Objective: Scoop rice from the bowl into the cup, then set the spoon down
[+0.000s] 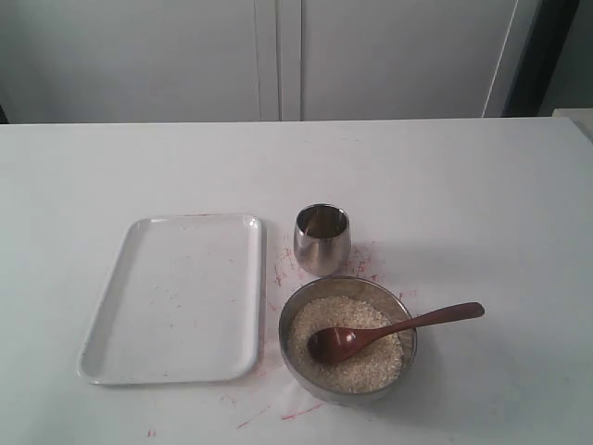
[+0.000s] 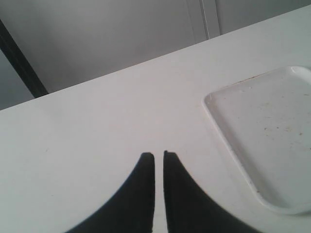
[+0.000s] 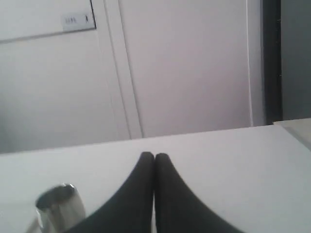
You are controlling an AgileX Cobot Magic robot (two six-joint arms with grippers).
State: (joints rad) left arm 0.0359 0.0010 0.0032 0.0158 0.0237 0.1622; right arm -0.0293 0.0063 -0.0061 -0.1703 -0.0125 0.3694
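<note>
The steel bowl (image 1: 283,336) sits at the front of the white table, filled with off-white rice (image 1: 375,357). The wooden spoon (image 1: 408,324) lies in it, its oval end on the rice and its handle over the right rim. The small steel cup (image 1: 321,239) stands upright just behind the bowl; it also shows blurred in the right wrist view (image 3: 57,206). Neither arm appears in the exterior view. My left gripper (image 2: 159,154) is shut to a thin slit over bare table, holding nothing. My right gripper (image 3: 154,155) is shut with its tips touching, and holds nothing.
A white rectangular tray (image 1: 176,297) lies left of the bowl and cup, and its corner shows in the left wrist view (image 2: 262,126). Faint red marks dot the table around the bowl. White cabinet doors stand behind the table's far edge.
</note>
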